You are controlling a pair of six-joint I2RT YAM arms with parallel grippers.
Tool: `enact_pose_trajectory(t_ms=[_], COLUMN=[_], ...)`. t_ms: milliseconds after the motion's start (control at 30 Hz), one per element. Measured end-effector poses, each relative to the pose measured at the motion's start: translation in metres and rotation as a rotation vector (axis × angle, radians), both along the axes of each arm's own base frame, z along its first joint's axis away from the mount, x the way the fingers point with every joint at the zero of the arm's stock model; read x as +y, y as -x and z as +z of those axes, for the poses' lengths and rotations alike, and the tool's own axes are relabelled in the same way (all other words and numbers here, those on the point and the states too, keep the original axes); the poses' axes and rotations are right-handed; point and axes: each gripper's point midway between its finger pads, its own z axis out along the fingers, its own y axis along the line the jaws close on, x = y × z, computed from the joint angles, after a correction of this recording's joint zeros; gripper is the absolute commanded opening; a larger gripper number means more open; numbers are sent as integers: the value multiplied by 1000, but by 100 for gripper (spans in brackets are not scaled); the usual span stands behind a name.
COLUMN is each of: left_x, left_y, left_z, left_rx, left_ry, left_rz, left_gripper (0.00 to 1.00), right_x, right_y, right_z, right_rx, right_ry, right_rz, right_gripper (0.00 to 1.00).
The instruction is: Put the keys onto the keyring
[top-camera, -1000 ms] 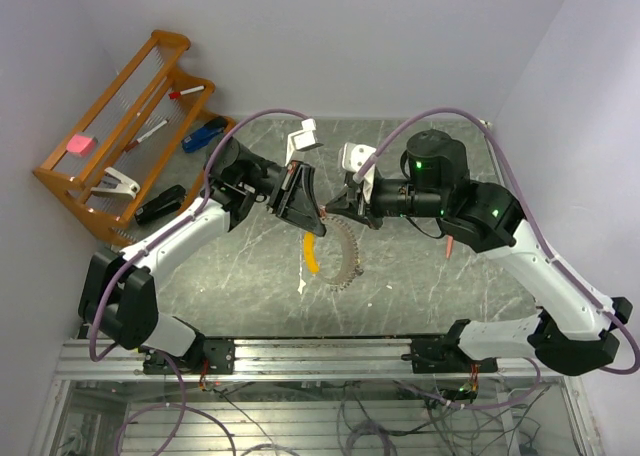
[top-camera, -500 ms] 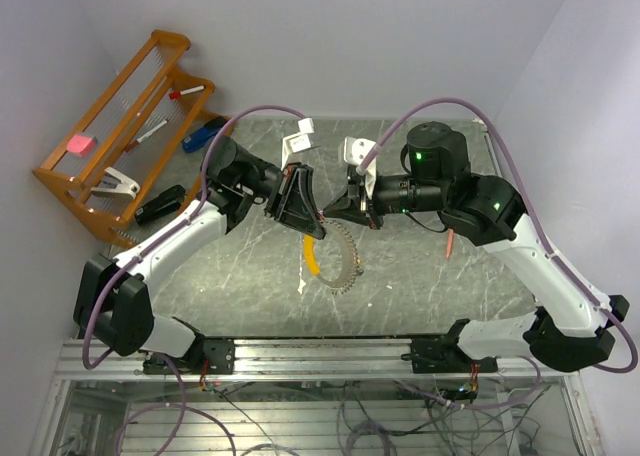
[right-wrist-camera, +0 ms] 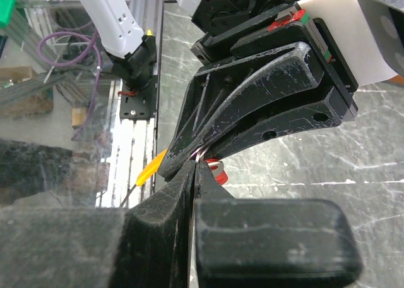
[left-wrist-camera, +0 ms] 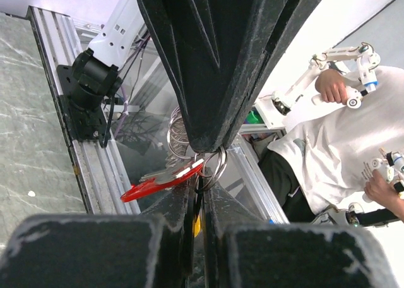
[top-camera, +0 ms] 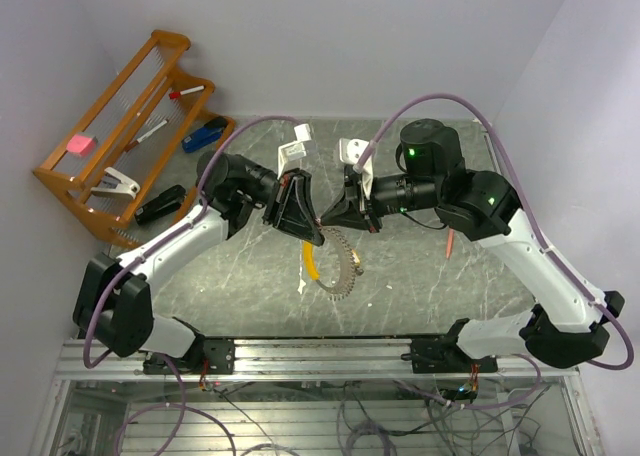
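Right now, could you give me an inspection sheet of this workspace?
Surface: grey marbled table, a few white scraps on it.
Job's things: beaded keyring with yellow tag close by the fingers; red key where both arms' fingertips meet.
Clutter: red stick on the table; wooden rack holding staplers and pens.
Grippers: left gripper and right gripper, fingers closed, tip to tip; which holds the key, unclear.
Cables: purple cables arch over both arms.
Surroundings: pale walls; a person in white nearby.

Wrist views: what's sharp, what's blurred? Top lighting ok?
Left wrist: left fingers along the bottom edge blurred, red-headed key sharp. Right wrist: right fingers blurred, the ribbed left fingers beyond them crisp. Top external: even light, soft shadows on the table.
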Motion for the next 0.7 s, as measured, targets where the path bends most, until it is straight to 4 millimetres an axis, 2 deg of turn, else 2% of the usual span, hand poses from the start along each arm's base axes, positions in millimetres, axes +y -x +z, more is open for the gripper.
enact_pose_trajectory(t_ms=[333, 700], left_x=[-5, -1], left_y=[-4, 2], left_z=[-10, -11], left_rx=[-59, -72], left_ry=[40, 48], left_rz=[-8, -8], left_gripper=[7, 7], right_x=[-3, -1], right_y=[0, 3], right_z=[-7, -9], right_rx=[42, 74], right_ry=[24, 22], right_rz=[-7, 11], right_gripper=[0, 0])
